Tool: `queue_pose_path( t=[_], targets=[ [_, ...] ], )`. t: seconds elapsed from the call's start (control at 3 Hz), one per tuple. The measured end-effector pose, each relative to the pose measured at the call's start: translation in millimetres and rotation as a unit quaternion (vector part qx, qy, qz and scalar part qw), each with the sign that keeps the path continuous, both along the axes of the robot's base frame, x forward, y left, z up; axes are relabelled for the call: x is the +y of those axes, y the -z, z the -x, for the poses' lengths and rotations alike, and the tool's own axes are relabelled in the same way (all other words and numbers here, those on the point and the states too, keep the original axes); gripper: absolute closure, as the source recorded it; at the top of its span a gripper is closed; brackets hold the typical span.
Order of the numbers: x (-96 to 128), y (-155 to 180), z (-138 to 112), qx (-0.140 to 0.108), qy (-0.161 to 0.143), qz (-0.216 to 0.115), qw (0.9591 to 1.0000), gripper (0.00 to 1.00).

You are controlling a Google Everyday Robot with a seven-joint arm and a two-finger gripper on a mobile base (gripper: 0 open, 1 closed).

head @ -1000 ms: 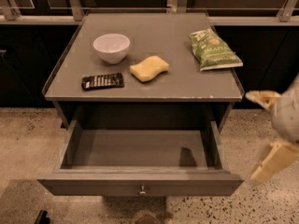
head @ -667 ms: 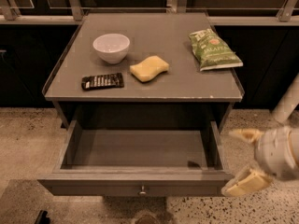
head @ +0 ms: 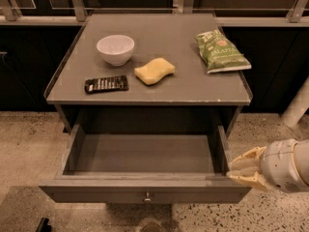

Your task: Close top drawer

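Note:
The top drawer [head: 96,191] of the grey cabinet is pulled out wide and its inside is empty. Its long front panel faces me, with a small round metal knob [head: 147,196] at the centre. My gripper [head: 232,171] is at the lower right, right beside the drawer's right front corner and pointing left at it. Its cream fingers [head: 248,158] are drawn together with nothing between them. I cannot tell whether they touch the drawer.
On the cabinet top [head: 183,88] lie a white bowl [head: 115,49], a black snack bar, a yellow sponge [head: 154,71] and a green chip bag [head: 221,51]. A railing runs behind. Speckled floor [head: 29,144] surrounds the cabinet. A white post [head: 297,108] stands at the right.
My gripper has moved left and down to the drawer's right front corner, and its fingers have come together from a wide spread. The drawer has not moved.

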State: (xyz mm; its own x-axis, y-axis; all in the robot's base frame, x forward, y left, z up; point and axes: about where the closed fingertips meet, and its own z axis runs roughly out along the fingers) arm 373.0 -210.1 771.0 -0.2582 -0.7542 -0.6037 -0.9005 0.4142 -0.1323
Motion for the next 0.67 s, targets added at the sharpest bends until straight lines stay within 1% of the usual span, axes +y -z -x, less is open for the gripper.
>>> queue_pose_path(
  t=[0.33,0.67],
  targets=[
    [0.4,3.3,2.3,-0.001,0.002,-0.004,1.0,0.89],
    [-3.2,29.2,3.1,-0.003,0.018,-0.015,0.9997,1.0]
  ],
)
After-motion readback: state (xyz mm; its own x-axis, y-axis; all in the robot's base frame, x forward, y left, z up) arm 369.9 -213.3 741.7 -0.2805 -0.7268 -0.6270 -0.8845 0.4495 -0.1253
